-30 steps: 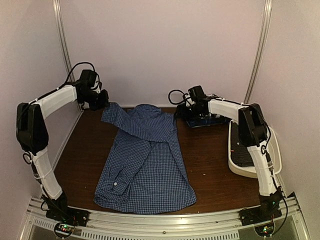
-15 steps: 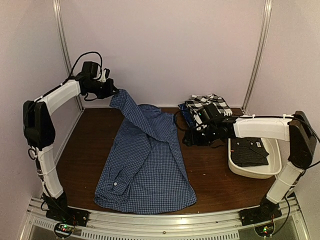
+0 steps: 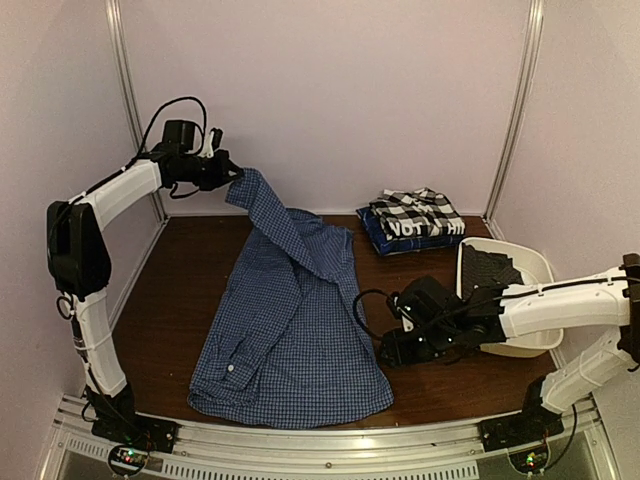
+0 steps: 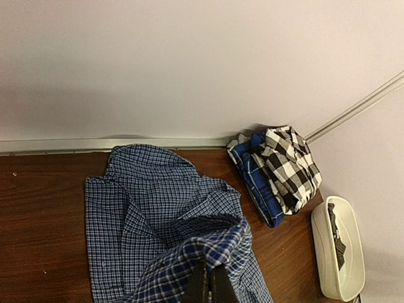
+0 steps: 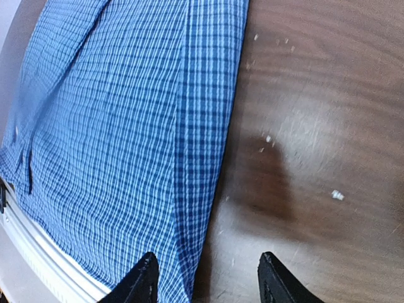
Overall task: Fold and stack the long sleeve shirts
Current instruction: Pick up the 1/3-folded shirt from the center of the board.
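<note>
My left claw (image 3: 232, 175): closed tight on a bit of the blue small-check shirt (image 3: 290, 330). It holds that bit up high, near the back wall.
Left claw up close: my two fingers (image 4: 221, 290) are pressed together, and the checked cloth (image 4: 158, 208) bunches up right at their tips.
Blue small-check shirt: most of it lies flat on the brown table (image 3: 180, 290), in the middle. The far part slopes up from the table to my left claw. I cannot tell if that bit is a sleeve or a shoulder.
My right claw (image 3: 390, 350): open, with nothing in it. It sits low, just beside the shirt's right edge, near the front.
Right claw up close: my fingers (image 5: 146, 281) are spread apart. One is over the shirt's edge (image 5: 113, 126) and the other is over bare wood (image 5: 303, 95).
Big black-and-white check shirt (image 3: 415, 212): folded, on top of the pile at the back right of the table.
Dark blue shirt with pale lines (image 3: 415, 230): folded, under the big-check one.
White tub (image 3: 540, 340): at the right side, with a dark cloth (image 3: 488, 270) in it. My right arm reaches across in front of it.
</note>
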{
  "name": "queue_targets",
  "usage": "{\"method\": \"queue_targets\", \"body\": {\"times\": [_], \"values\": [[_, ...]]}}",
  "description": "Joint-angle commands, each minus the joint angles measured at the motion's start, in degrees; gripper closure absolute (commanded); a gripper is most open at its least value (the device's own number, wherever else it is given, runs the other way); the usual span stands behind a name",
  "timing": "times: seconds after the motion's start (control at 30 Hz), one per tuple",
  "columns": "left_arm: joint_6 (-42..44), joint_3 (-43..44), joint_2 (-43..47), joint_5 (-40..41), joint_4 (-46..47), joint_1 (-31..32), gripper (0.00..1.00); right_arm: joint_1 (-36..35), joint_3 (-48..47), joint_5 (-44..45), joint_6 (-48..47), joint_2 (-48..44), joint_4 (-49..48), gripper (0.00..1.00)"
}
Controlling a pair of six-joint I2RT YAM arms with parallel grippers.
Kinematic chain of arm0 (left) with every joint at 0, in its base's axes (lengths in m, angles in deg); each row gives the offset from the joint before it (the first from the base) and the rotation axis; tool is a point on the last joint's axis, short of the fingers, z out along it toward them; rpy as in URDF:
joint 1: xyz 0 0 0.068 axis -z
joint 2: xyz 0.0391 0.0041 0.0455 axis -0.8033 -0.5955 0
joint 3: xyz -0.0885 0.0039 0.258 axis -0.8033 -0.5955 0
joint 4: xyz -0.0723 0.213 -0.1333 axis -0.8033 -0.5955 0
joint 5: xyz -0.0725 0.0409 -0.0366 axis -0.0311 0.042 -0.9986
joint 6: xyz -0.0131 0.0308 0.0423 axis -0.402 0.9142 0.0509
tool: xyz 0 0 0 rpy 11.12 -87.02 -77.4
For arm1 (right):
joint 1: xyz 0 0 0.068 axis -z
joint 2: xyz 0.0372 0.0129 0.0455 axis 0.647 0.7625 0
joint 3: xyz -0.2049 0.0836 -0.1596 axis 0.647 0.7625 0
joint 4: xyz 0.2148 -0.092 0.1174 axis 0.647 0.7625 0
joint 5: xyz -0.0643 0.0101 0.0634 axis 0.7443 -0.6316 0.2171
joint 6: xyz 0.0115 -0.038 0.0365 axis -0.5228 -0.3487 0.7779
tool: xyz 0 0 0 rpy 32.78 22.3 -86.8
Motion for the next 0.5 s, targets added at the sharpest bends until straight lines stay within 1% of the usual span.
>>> {"method": "queue_targets", "body": {"times": [0.0, 0.17, 0.23, 0.37, 0.47], "values": [[-0.7, 0.8, -0.3, -0.4, 4.0, 0.2, 1.00, -5.6, 2.1, 1.2, 6.1, -1.5, -0.3, 0.47], [-1.1, 0.4, -0.3, 0.4, 4.6, 0.2, 1.00, -9.9, 3.2, 0.6, 8.8, 1.0, -1.6, 0.56], [-1.1, 0.6, -0.3, 0.7, 4.8, 0.2, 1.00, -11.0, 3.0, 0.7, 9.5, 2.1, -1.4, 0.64], [-1.4, 0.8, -0.3, 1.2, 5.4, 0.2, 1.00, -12.7, 2.4, 1.3, 11.0, 2.5, 0.0, 0.72], [-1.8, 1.0, -0.6, 1.4, 6.6, 0.2, 1.00, -13.3, 1.9, 1.9, 11.7, 2.0, 1.1, 0.80]]}}
